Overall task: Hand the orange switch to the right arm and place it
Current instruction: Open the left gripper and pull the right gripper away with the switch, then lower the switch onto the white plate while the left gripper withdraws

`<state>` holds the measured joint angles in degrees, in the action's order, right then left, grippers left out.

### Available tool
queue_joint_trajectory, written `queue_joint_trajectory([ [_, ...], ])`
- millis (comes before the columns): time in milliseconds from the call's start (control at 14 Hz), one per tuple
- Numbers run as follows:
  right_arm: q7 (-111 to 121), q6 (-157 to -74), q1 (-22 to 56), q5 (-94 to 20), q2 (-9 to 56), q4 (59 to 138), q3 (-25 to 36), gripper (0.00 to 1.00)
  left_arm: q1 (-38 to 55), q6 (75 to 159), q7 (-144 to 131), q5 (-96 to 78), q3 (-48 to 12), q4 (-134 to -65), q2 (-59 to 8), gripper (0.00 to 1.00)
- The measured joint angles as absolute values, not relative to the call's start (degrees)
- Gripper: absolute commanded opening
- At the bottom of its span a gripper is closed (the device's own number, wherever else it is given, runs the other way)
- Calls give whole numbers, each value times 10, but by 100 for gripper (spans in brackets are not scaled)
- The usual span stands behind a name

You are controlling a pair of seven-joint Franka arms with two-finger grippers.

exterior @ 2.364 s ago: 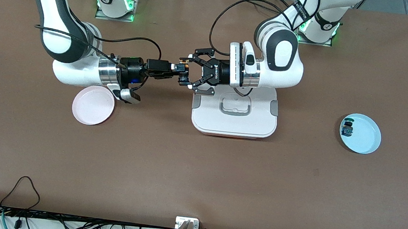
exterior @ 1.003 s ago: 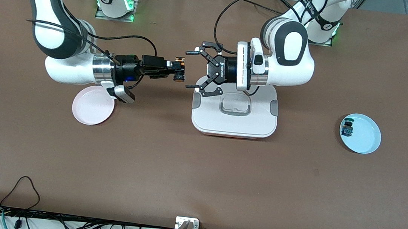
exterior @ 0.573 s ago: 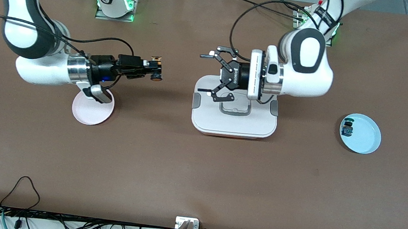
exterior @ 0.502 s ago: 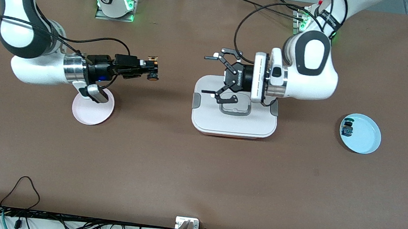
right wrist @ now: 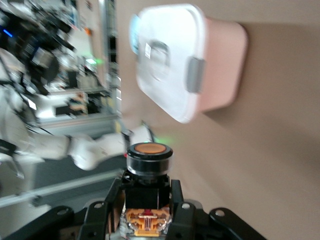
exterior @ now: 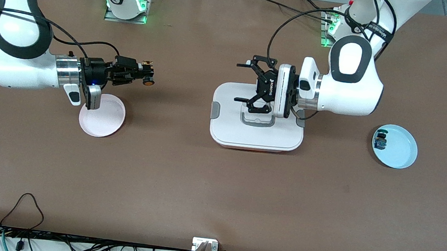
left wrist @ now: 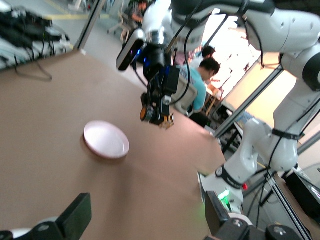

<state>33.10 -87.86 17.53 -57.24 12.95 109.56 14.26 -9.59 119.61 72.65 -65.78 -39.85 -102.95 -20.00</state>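
My right gripper (exterior: 142, 73) is shut on the orange switch (exterior: 147, 79) and holds it in the air beside the pink plate (exterior: 102, 115), over the bare table. In the right wrist view the switch (right wrist: 148, 159) sits between my fingers (right wrist: 113, 201), its orange face pointing outward. My left gripper (exterior: 239, 82) is open and empty over the white lidded box (exterior: 255, 135). The left wrist view shows its own open gripper (left wrist: 147, 220), and farther off the switch (left wrist: 148, 113) in the right gripper above the pink plate (left wrist: 106, 140).
A light blue plate (exterior: 401, 150) with a small blue-bodied switch (exterior: 380, 140) lies toward the left arm's end of the table. The white box (right wrist: 170, 60) with its grey latches and handle stands mid-table. Cables run along the table edge nearest the front camera.
The grippers met at the switch, then parted. My right gripper has carried the switch toward its own end, near the pink plate. My left gripper, open, has drawn back over the box.
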Motion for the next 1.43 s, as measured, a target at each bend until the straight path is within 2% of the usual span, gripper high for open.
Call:
queue_joint_trajectory([
  [430,434,-888,169,-298,120,1071,150,0,-112,1108,493,-416,-397,-1029,-199,100],
  [788,588,-1016,175,-78,121,1069,149,0,-170,939,360,-237,-392,-975,-198,100],
  [1075,638,-1102,178,-34,126,1103,149,0,-175,853,230,-82,-393,-912,-198,100],
  [1146,646,-1139,180,-20,127,1128,149,0,-170,814,179,-15,-394,-875,-198,100],
  [1433,724,-1253,181,-10,132,1192,149,0,-157,740,92,95,-396,-822,-196,100],
])
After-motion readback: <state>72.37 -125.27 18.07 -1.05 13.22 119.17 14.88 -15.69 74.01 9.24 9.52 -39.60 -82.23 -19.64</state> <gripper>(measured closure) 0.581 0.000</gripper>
